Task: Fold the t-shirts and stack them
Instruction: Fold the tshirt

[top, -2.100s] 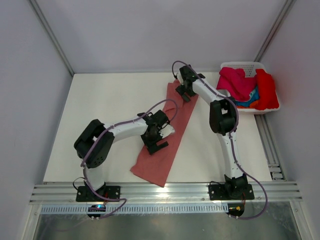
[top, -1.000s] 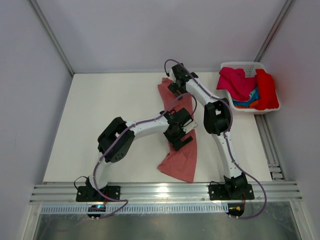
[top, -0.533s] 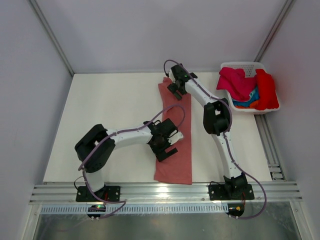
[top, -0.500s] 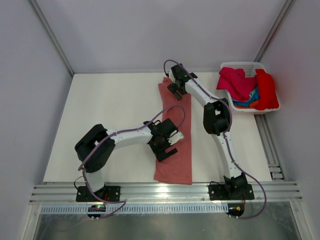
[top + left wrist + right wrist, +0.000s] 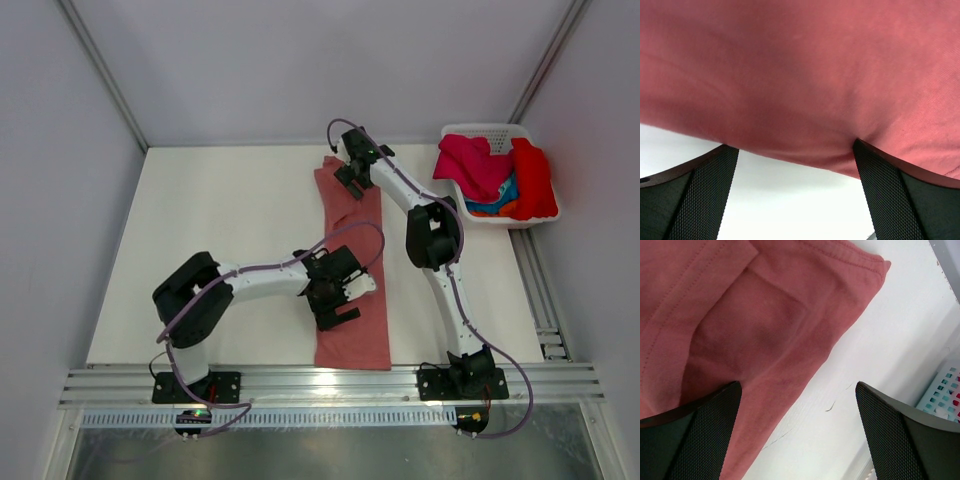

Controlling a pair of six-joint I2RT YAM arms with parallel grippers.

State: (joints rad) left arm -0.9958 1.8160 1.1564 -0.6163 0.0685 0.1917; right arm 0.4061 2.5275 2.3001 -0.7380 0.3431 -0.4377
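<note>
Salmon t-shirt [image 5: 350,345] lies in a strip, mid-fold. Left tool [image 5: 346,302] and right tool [image 5: 352,179] stand wide, empty. Next, probably: grasp one end, halve it.

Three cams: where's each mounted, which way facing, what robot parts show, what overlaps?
Top external: above and behind the bases, looking down at the table; left arm and right arm show whole.
Left wrist: behind the left gripper, facing down at the salmon t-shirt edge; both fingers show.
Right wrist: behind the right gripper, facing the shirt's far end, white basket at the edge; both fingers show.
Shared: all see the salmon t-shirt.
</note>
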